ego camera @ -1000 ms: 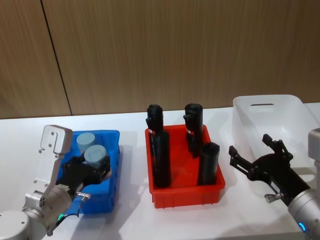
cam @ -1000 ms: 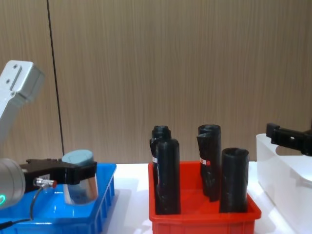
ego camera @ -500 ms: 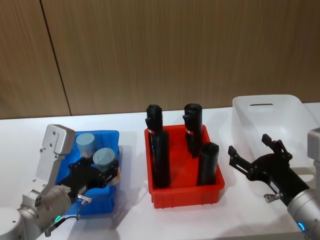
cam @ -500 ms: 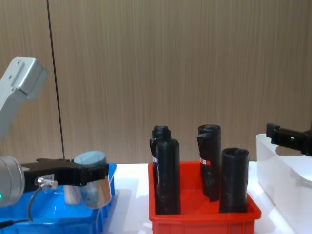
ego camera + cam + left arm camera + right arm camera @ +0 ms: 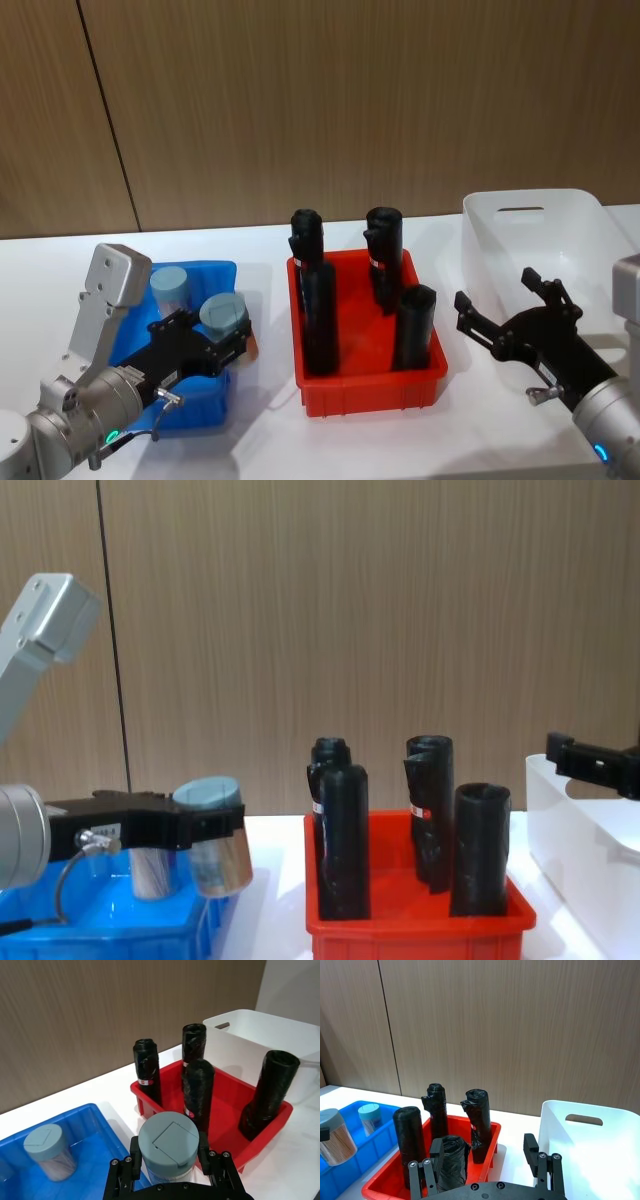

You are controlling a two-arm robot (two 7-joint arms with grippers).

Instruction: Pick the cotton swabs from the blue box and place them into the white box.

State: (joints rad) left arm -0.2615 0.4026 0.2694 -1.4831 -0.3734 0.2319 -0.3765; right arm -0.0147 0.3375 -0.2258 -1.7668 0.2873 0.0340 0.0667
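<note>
My left gripper [image 5: 228,340] is shut on a cotton swab tub [image 5: 223,315] with a pale blue lid, holding it upright above the right rim of the blue box [image 5: 190,410]. The left wrist view shows the held tub [image 5: 168,1147] between both fingers. A second cotton swab tub [image 5: 172,287] stands inside the blue box at its far end. The white box [image 5: 560,215] sits at the far right of the table. My right gripper [image 5: 497,290] hovers open in front of the white box, with nothing between its fingers.
A red bin [image 5: 370,385] holding four upright black rolls [image 5: 321,320] stands between the blue box and the white box. A wooden wall panel runs behind the white table [image 5: 260,440].
My left gripper has carried the tub to the right, from over the middle of the blue box to above its right rim. The right arm has stayed in place.
</note>
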